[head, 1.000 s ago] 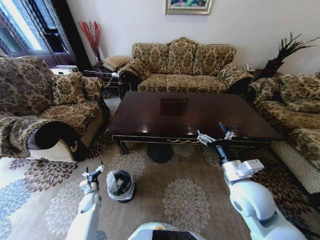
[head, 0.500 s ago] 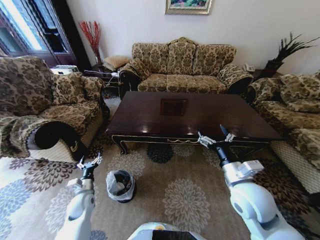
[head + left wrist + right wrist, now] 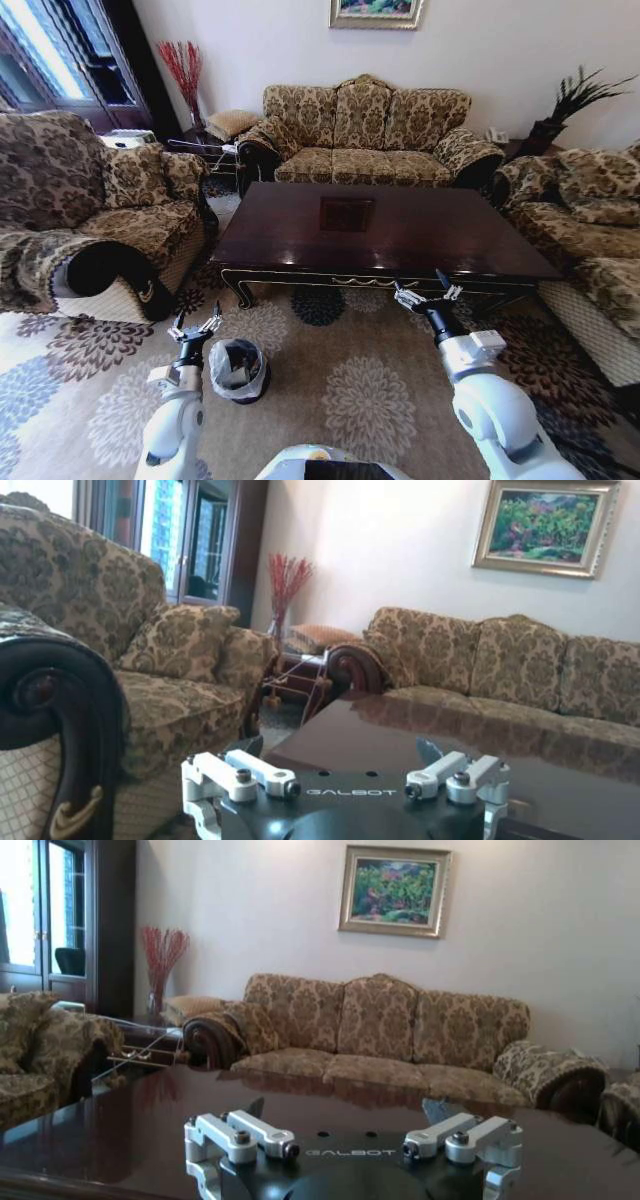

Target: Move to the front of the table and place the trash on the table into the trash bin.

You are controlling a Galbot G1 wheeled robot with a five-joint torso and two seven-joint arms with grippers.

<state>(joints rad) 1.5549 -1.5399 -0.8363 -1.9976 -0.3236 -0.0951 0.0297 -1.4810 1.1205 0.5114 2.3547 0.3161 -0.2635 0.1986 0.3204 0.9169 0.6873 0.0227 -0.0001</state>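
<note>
The table (image 3: pixel 300 235) of glossy dark wood stands in front of me, its top showing reflections and the square inlay. The trash is out of view on that top. On the carpet at the near left sits the trash bin (image 3: pixel 238 368), black with a whitish liner, and pale bits lie inside it. My left gripper (image 3: pixel 196 328) hangs open and empty just left of the bin's rim. My right gripper (image 3: pixel 425 295) is open and empty, low in front of the table's near edge. Both wrist views look across the table (image 3: pixel 400 742) (image 3: pixel 120 1140) over the open left gripper (image 3: pixel 340 748) and right gripper (image 3: pixel 345 1108).
A patterned sofa (image 3: pixel 365 130) stands behind the table, with armchairs at the left (image 3: pixel 100 220) and right (image 3: pixel 590 210). Flowered carpet (image 3: pixel 360 390) lies open between me and the table. A side table with a red plant (image 3: pixel 185 70) is in the far left corner.
My right gripper has drawn back and down from the table's near edge. My left gripper has risen and shifted back toward the bin's rim. Both stay open.
</note>
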